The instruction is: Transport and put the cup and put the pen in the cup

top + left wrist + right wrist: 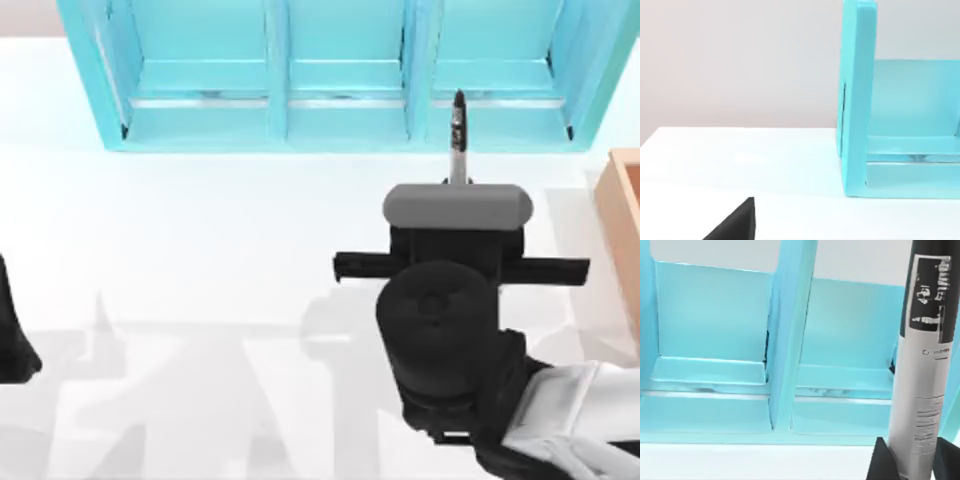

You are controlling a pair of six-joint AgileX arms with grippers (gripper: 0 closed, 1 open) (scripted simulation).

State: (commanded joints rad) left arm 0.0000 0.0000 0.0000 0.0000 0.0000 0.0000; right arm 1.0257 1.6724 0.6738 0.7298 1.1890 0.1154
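Note:
The pen (458, 135), black with a grey barrel and small print, sticks out from my right gripper (458, 186) toward the right bay of the cyan shelf, black tip leading. In the right wrist view the pen (922, 365) stands close up between the two dark fingers (881, 462), and the gripper (912, 467) is shut on its lower barrel. The cup is out of view. My left arm (12, 340) sits parked at the table's left edge, and a black corner of it (735, 226) shows in the left wrist view.
A cyan shelf unit (285, 70) with three open bays spans the back of the white table; its end wall (857, 100) shows in the left wrist view. A wooden box (625, 225) stands at the right edge.

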